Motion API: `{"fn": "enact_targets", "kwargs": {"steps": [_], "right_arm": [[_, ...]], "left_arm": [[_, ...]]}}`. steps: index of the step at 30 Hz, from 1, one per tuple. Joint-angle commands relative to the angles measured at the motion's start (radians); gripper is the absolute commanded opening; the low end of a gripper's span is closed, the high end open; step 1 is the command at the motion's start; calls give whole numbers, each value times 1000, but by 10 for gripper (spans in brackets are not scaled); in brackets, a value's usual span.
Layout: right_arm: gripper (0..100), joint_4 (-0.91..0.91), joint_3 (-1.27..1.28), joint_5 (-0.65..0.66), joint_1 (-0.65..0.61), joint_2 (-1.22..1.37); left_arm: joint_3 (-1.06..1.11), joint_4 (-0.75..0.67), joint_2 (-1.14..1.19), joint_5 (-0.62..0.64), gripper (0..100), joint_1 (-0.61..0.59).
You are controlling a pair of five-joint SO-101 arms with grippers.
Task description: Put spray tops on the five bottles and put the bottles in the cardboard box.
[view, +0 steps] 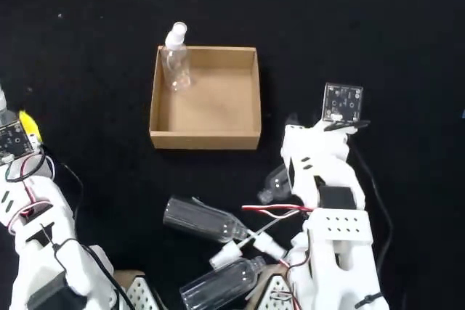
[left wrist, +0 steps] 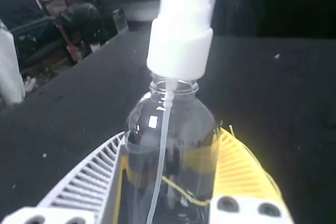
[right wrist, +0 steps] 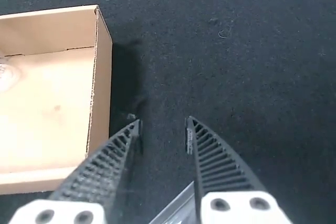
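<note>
On the black table [view: 407, 49] a cardboard box [view: 205, 139] is sitting. The left gripper [left wrist: 173, 150] is pinching a bottle [left wrist: 168, 124], the right gripper [right wrist: 164, 124] gaping.

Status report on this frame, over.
Left gripper shut on bottle, spray top sitting on its neck. Right gripper open beside cardboard box. One capped bottle boxed.

Left arm [view: 33, 234] raised at the table's left edge, left gripper [left wrist: 173, 137] clamped around a bottle [left wrist: 157, 129]. Right arm [view: 327, 201] stretched forward, right gripper [right wrist: 164, 124] angled downward, jaws parted, seemingly empty.
</note>
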Motion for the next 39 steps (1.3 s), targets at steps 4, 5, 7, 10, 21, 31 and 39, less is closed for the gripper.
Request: {"fn": "enact_targets", "kwargs": {"steps": [4,5,7,10,21,31,39], "right_arm": [[120,-37,-4,11,9,5],[120,-37,-4,11,9,5],[120,-37,-4,11,11,5],[120,-37,-2,11,11,5],[120,-37,-2,11,11,5],[120,-37,-2,11,14,5],[120,-37,-4,11,14,5]], "left_arm": [[-4,-28,12,-6,128,5],[4,-23,12,-11,128,8],[35,-28,3,-11,130,8],[70,-28,2,-11,130,10],[-38,-29,14,57,127,12],[-291,-51,288,176,127,-31],[-228,-626,589,172,130,-94]]}}
